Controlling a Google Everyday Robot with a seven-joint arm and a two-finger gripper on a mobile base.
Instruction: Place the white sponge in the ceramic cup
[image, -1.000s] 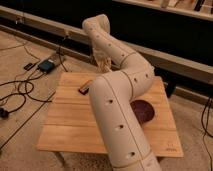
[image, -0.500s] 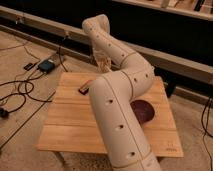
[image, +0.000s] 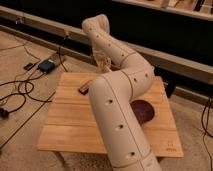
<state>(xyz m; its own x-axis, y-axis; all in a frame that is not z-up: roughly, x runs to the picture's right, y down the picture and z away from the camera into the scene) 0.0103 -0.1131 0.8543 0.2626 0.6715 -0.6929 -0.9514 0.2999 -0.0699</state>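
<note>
Change: we see no movement against the earlier frames; the arm, the table and the things on it sit in the same places.
Arm (image: 117, 115): a thick cream-coloured arm with small dark holes along it. It rises from the bottom edge, bends at an elbow over the right of the table, climbs to a rounded joint at the top of the view, then turns down toward the table's far edge.
Gripper (image: 103, 63): it hangs at the end of that downward link, over the far middle of the table, with the lower arm in front hiding part of it.
Grip: the gripper is shut; we cannot tell whether it has hold of anything.
White sponge: we cannot make it out; the arm covers the middle of the table.
Ceramic cup: also not made out, for the same reason.
Table (image: 65, 130): a pale wooden top with plank lines, seen from above at an angle, on a light concrete floor.
Brown block (image: 84, 88): a small dark rectangle lying flat near the table's far left, just left of the arm.
Purple bowl (image: 142, 109): a dark round shape on the right half of the table, its left side hidden by the arm.
Cables (image: 20, 92): black loops on the floor to the left of the table.
Blue box (image: 46, 66): a small device on the floor beyond the table's left corner, among the cables.
</note>
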